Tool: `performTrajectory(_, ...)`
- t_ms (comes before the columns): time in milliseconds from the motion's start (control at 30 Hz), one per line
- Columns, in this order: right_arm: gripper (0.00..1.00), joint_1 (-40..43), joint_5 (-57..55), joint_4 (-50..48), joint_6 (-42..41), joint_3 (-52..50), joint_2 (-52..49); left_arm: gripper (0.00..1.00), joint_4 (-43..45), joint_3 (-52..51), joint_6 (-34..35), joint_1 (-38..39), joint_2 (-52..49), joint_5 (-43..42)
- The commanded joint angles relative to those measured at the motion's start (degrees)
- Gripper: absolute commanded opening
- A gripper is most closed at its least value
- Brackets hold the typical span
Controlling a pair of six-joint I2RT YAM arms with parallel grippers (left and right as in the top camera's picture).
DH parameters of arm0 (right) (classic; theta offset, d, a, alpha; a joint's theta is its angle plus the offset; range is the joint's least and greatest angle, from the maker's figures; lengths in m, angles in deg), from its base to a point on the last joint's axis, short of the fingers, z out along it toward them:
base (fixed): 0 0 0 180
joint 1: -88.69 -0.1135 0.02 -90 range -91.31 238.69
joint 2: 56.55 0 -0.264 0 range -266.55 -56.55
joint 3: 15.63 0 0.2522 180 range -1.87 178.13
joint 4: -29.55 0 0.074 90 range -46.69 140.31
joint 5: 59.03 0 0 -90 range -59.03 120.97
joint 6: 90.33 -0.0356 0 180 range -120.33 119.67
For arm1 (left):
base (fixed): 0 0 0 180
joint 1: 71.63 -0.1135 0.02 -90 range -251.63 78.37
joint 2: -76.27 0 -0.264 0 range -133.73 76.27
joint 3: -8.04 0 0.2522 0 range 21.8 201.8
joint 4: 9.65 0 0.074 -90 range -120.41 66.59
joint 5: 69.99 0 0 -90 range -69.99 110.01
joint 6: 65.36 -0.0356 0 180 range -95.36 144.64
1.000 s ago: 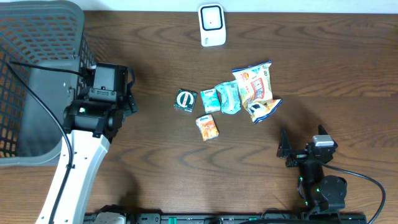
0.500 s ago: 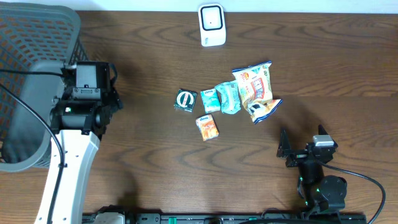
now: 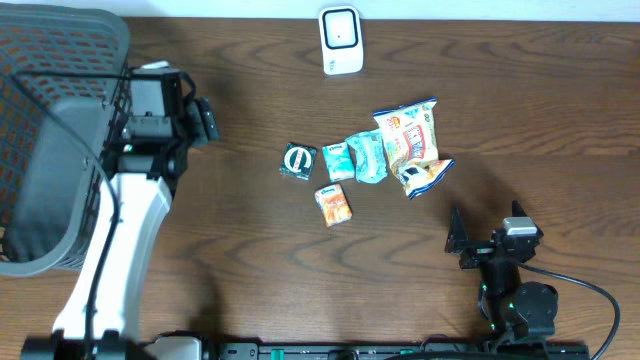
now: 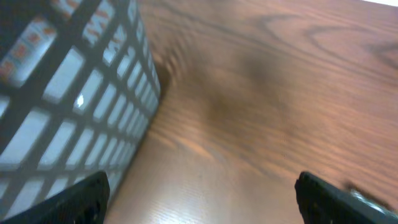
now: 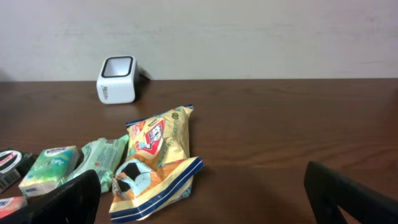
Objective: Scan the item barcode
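Note:
The white barcode scanner (image 3: 340,40) (image 5: 117,79) stands at the table's far edge. Several items lie in a cluster mid-table: a yellow snack bag (image 3: 408,135) (image 5: 158,146), a green wipes pack (image 3: 367,156), a teal tissue pack (image 3: 339,160), a dark green packet (image 3: 298,161) and a small orange packet (image 3: 334,204). My left gripper (image 3: 205,118) (image 4: 202,202) is open and empty over bare wood beside the basket, well left of the items. At the near right, my right gripper (image 3: 485,228) (image 5: 205,199) is open and empty, facing the snack bag from a short distance.
A grey mesh basket (image 3: 50,150) (image 4: 68,93) fills the left side, right beside my left arm, with a cable draped over it. The right arm's cable (image 3: 590,290) trails at the near right corner.
My left arm has swung away from the basket rim toward the far side and turned its gripper to the right. The basket shifted slightly. The right arm and the items have not moved.

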Motion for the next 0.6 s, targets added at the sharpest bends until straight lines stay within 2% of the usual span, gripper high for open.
performTrajectory(0,0.99,0.3,-0.1,0.2,0.7,-0.1,0.3,0.94,2.8,0.7,-2.2,-0.8,-2.5,5.4)
performTrajectory(400,0.99,0.3,-0.1,0.2,0.7,-0.1,0.3,0.94,5.6,0.7,-4.2,-8.0,-3.8,5.3)
performTrajectory(567,0.99,0.3,-0.1,0.2,0.7,-0.1,0.3,0.94,6.2,0.7,-4.2,-8.0,-3.8,4.7)
